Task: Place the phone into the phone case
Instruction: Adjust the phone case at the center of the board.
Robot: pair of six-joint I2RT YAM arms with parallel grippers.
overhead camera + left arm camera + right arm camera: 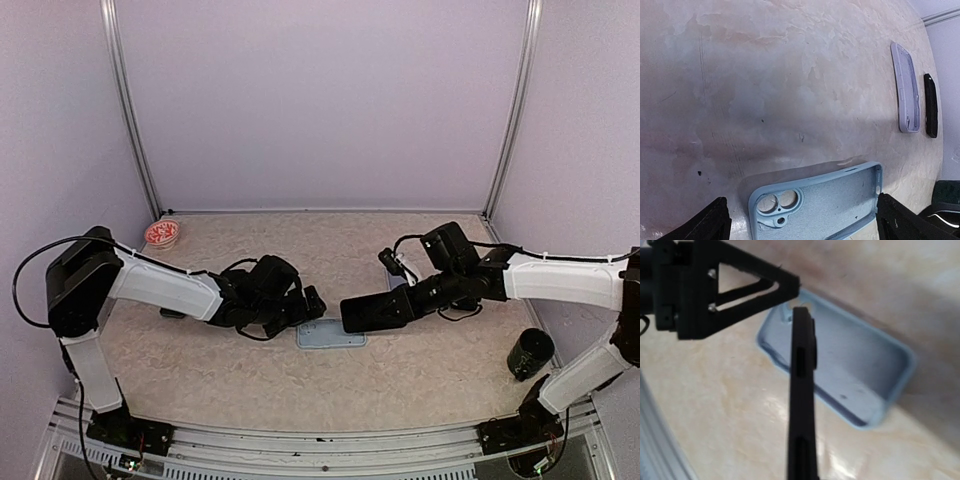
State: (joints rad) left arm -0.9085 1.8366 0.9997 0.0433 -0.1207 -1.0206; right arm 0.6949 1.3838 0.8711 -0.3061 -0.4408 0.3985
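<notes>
1. Black flat phone point(378, 312) pinched at one end in the closed right fingers point(418, 298). Hanging tilted just above the light-blue moulded phone case point(332, 335), not yet inside it. Case lying cavity-up on the mottled beige tabletop point(420, 380).
2. Skewed entry: seen nearly edge-on from the right wrist, so likely to meet the case wall before the cavity. Prone to jam on the rim or seat only one corner unless levelled first.
3. Sliding case: left fingers point(715, 220) spread wide to either side of the camera-cutout end, gripping nothing and apparently not touching. Light and unpinned, so liable to skate or tip under any sideways push.
4. Collision: left fingers close to the phone's leading end in the right wrist view. Little room for lowering without a knock.
5. Slipping grip: held by one end only, hence apt to pivot in the pinch when pressed against the rim.
6. Wrong target: lilac second case point(905, 95) and thin black slab point(930, 105) lying side by side, well apart from the work. Unlikely to interfere.
</notes>
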